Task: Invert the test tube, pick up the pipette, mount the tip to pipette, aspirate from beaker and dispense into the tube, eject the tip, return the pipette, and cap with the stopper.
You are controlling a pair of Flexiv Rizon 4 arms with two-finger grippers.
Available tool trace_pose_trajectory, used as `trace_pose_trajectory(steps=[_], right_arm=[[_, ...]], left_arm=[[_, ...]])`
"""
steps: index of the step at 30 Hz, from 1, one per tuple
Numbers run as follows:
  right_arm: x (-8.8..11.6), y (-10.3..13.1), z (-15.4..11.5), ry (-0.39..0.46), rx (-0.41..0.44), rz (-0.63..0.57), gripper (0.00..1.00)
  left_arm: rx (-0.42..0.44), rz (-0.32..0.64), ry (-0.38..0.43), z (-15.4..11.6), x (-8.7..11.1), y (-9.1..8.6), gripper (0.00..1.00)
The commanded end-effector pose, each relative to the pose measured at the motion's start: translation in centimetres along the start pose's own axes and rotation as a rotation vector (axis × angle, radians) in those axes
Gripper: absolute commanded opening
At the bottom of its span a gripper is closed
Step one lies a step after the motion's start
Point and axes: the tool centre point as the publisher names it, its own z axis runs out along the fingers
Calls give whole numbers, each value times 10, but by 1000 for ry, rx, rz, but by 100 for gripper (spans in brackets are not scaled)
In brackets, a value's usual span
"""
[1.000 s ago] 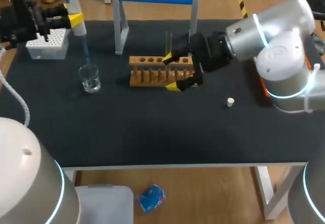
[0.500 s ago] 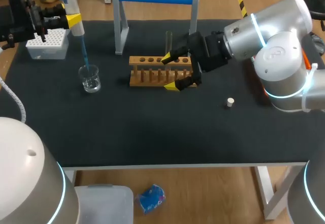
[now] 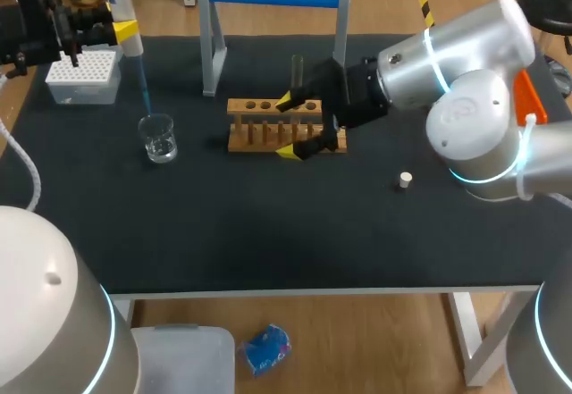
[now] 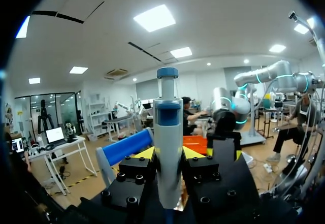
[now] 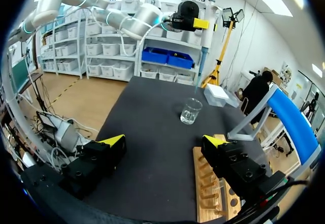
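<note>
With the left claw [image 3: 123, 33] clamped on the pipette [image 3: 128, 14] above the beaker [image 3: 159, 138], aspirating seems in hand; next the tip [image 3: 143, 77] must reach the test tube [image 3: 297, 71] by the spread right claw [image 3: 288, 126].

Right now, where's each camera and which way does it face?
Head view: above and behind, looking down on the table; left arm and right arm show, right gripper at the rack.
Left wrist view: on the left arm, looking level across the room past the upright pipette clamped in the left gripper.
Right wrist view: on the right arm, facing past its open fingers toward the beaker.
Shared: head and right wrist views both show beaker, rack, pipette.
</note>
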Motion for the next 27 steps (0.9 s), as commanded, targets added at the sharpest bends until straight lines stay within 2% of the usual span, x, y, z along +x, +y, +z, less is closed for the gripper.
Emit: trace_pose_trajectory(steps=[1,22,27], right_arm=[[-2,2,10,0,11,8,100],[-9,3,34,26,22,33,100],[-14,3,37,6,28,44,100]], left_arm=[[14,-10,37,2,-11,11,0],[25,-58,23,6,-17,49,0],[21,-66,20,7,-17,58,0]])
